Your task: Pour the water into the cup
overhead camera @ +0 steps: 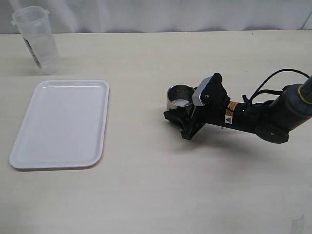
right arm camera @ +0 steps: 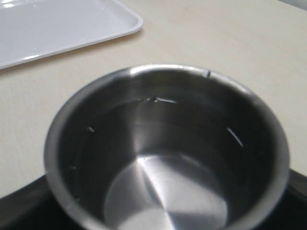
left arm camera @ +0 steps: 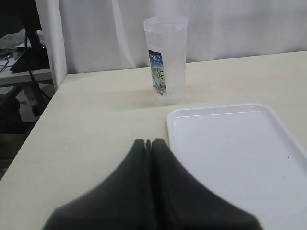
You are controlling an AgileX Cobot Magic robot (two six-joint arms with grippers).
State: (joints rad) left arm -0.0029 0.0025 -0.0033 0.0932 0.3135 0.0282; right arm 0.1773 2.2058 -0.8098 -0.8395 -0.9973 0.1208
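- Looking over the exterior view, the right gripper [overhead camera: 176,111] appears clamped on the cup [overhead camera: 179,97]. The cup is out on the table [overhead camera: 146,195], well apart from the tray [overhead camera: 29,156] and the plastic beaker [overhead camera: 36,39]. A pale sheen inside the cup reads as the water [overhead camera: 183,103]. Any jerk or tilt of that arm could slop it out.
- In the left wrist view, the left gripper [left arm camera: 148,143] has its fingers pressed together on nothing. The beaker stands upright beyond the tray's corner. A sweep with the fingers together could knock the tall, light beaker over.
- In the right wrist view, black fingers [right arm camera: 19,206] flank the cup's smooth steel wall, and droplets cling inside it. A weak hold could let the cup slip.
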